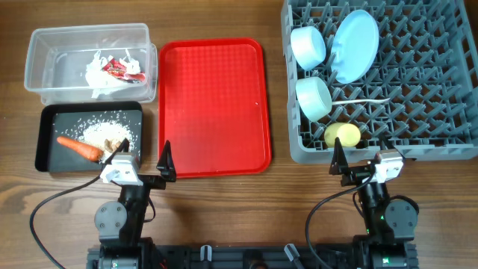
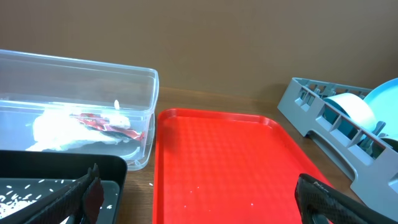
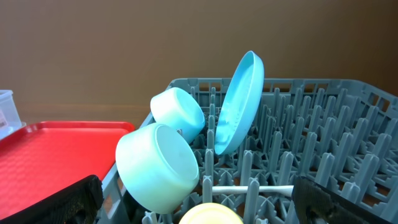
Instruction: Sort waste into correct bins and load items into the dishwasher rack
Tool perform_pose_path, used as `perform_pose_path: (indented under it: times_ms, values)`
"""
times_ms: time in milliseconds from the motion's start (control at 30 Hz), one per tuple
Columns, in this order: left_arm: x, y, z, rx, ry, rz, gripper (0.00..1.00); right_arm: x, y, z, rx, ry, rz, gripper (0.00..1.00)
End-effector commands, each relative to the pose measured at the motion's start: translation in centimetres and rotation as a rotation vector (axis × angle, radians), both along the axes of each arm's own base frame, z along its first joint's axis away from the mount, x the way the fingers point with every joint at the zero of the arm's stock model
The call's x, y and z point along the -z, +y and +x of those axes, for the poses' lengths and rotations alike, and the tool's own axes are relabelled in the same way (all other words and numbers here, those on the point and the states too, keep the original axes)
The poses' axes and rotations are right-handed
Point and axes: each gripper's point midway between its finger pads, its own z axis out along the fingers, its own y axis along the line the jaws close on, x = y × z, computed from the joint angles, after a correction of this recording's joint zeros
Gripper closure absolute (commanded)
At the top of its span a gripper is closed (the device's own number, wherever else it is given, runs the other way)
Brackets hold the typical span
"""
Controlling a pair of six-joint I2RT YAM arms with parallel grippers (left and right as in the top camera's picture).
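Grey rack point(image 3: 323, 124) holds an upright blue plate point(image 3: 239, 102), a blue bowl point(image 3: 177, 112) and a paler bowl point(image 3: 155, 165) on their sides; red tray point(image 3: 56, 149) left.

No readable text, label, brand or number is showing anywhere. Any print on the red snack wrapper point(image 1: 119, 69), lying in the clear tub point(image 1: 46, 54), is appearing too small to read.

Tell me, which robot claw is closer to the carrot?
Left. The left gripper hangs beside the black tray holding the carrot; the right gripper is far across, by the dishwasher rack.
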Motion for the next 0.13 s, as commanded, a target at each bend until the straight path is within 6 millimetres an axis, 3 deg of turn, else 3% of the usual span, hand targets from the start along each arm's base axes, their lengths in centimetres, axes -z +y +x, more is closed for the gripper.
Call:
perform_pose_path:
  times_ms: [0, 100]
  values:
    - [0.22, 0.33, 0.01, -0.016, 0.003, 0.012, 0.0, -0.2, -0.04, -0.03, 0.005, -0.01, 0.006, 0.0]
    - [0.22, 0.33, 0.01, -0.016, 0.003, 0.012, 0.0, -0.2, -0.04, -0.03, 0.005, -0.011, 0.005, 0.0]
